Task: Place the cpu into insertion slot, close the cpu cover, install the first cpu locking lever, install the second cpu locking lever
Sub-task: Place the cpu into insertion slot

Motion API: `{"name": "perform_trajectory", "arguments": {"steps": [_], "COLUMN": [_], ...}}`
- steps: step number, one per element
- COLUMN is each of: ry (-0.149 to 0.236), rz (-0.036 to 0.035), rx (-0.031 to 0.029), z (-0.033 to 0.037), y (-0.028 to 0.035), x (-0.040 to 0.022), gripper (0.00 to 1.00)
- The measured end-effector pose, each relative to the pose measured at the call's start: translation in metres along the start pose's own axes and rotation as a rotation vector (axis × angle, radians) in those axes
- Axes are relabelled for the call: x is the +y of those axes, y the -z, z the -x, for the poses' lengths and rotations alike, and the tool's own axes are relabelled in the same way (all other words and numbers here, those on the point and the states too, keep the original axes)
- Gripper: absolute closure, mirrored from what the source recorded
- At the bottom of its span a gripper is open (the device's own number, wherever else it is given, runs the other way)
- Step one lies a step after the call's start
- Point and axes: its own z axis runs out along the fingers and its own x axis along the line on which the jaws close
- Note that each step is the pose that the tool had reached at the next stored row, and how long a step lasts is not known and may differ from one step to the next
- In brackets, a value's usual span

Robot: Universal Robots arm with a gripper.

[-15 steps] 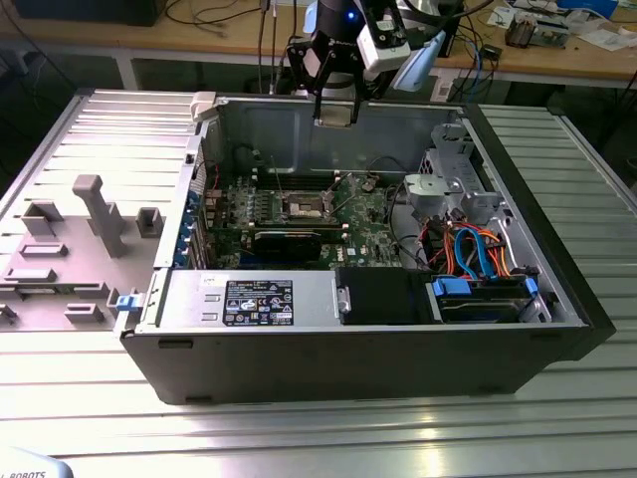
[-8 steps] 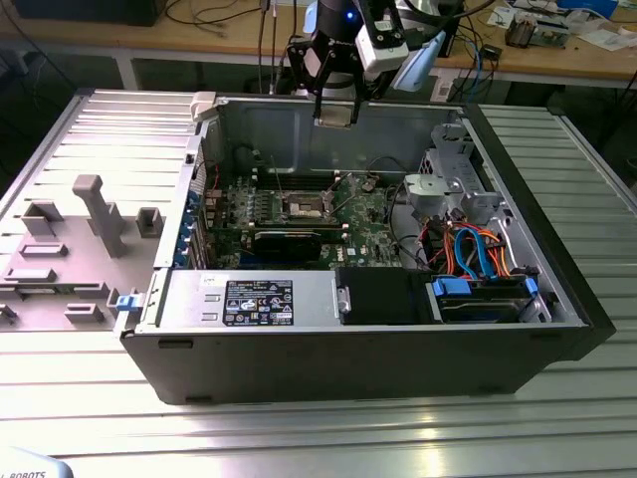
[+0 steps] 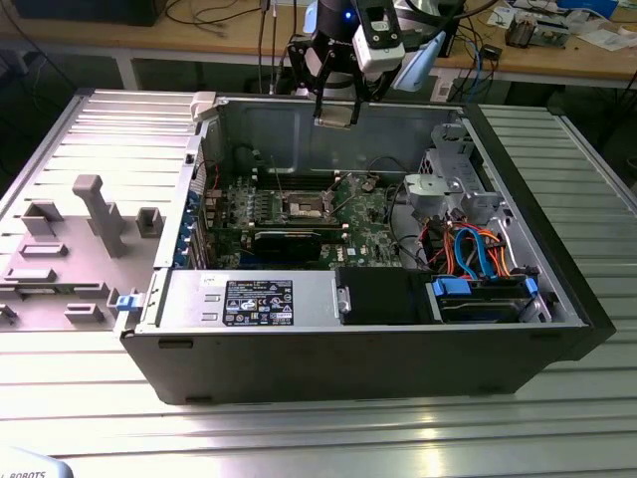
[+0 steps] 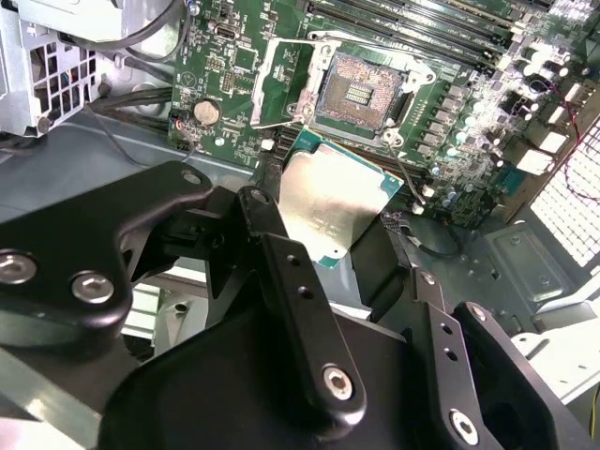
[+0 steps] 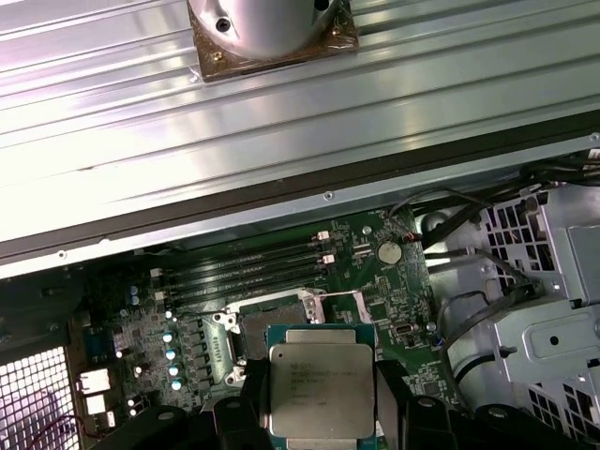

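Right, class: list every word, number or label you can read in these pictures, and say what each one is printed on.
Nothing can be read with confidence.
Print on the cpu, held in the gripper: too small to read.
Black label on the grey metal housing: too small to read.
White sticker beside it: blurred.
Print on the white object in the exterior view's left corner: partly cut off.

- Ribbed metal table [image 3: 577,418] spreads wide, with glare gleaming along its near edge.
- Far side, there's a wooden table [image 3: 587,68], cables [image 3: 214,15] strewn across it.
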Motion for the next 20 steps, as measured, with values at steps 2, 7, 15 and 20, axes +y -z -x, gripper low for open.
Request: {"name": "perform_trajectory", "arguments": {"steps": [2, 7, 15, 20], "ry": [0.000, 0.000, -0.034, -0.064], "rz": [0.0000, 0.0000, 0.0007, 0.0012], "rx": [0.0000, 0.0000, -0.0031, -0.0057], "z": [0.0000, 0.0000, 0.0000, 0.0000], "y": [0.0000, 0.0000, 0.0000, -0.0001], "x": [0.0000, 0.0000, 0.0000, 0.0000], "gripper": [0.46, 0.46, 0.46, 0.46]}}
